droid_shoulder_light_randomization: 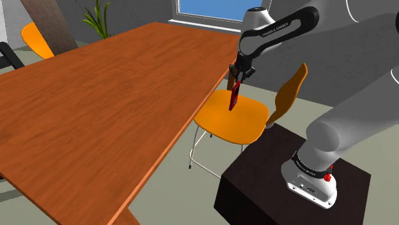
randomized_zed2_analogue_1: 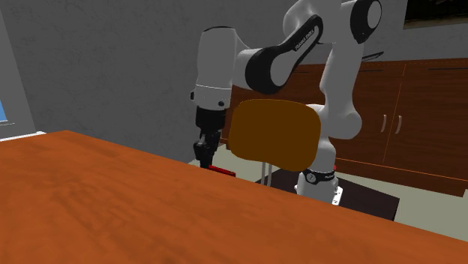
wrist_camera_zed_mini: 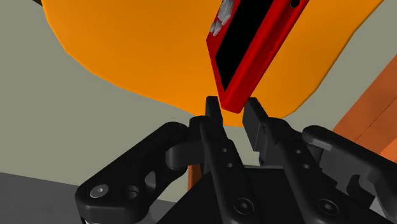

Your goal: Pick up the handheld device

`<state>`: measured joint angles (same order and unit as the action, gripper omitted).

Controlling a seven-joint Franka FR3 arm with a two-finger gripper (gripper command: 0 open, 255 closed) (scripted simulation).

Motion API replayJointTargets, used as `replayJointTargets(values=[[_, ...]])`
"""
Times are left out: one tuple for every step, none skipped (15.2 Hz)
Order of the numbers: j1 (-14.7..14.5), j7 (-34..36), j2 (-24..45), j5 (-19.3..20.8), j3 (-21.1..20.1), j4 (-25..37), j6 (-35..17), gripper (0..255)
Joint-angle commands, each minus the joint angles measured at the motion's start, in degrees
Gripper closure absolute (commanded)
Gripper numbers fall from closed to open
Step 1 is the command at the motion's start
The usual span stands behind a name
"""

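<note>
The handheld device [wrist_camera_zed_mini: 254,44] is a flat red slab with a black screen and small grey buttons at one end. My black gripper [wrist_camera_zed_mini: 232,108] is shut on its near end, the fingers [wrist_camera_zed_mini: 213,113] clasping it from both sides. In the shoulder view the gripper [droid_shoulder_light_randomization: 240,71] holds the device [droid_shoulder_light_randomization: 234,96] sticking out sideways in the air, just off the table's edge and above the orange chair seat. In the second exterior view the gripper [randomized_zed2_analogue_1: 204,152] points down behind the table's far edge, with a bit of the red device [randomized_zed2_analogue_1: 222,171] showing beside it.
A large wooden table [droid_shoulder_light_randomization: 109,108] spreads to the shoulder view's left. An orange chair [droid_shoulder_light_randomization: 233,118] stands under the gripper, its back [droid_shoulder_light_randomization: 288,96] toward the dark stand [droid_shoulder_light_randomization: 288,185]. A second orange chair [droid_shoulder_light_randomization: 37,38] and a plant [droid_shoulder_light_randomization: 99,19] are at the far side. Wooden cabinets [randomized_zed2_analogue_1: 405,120] line the wall.
</note>
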<state>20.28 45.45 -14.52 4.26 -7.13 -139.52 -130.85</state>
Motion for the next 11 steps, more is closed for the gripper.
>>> replayJointTargets(values=[[0.05,-0.22,-0.53,-0.16,0.14,0.72,1.91,255],[0.02,-0.34,-0.89,-0.26,0.18,1.18,2.73,255],[0.0,-0.45,-1.24,-0.34,0.21,1.66,3.56,255],[-0.02,-0.56,-1.58,-0.42,0.24,2.15,4.37,255],[-0.04,-0.67,-1.9,-0.5,0.27,2.65,5.19,255],[-0.06,-0.77,-2.21,-0.57,0.29,3.16,6.0,255],[-0.08,-0.87,-2.5,-0.64,0.32,3.68,6.81,255],[-0.09,-0.96,-2.78,-0.71,0.35,4.22,7.62,255],[-0.11,-1.05,-3.04,-0.77,0.38,4.76,8.43,255],[-0.11,-1.07,-3.09,-0.78,0.38,4.84,8.55,255],[-0.11,-1.07,-3.08,-0.77,0.38,4.84,8.55,255]])
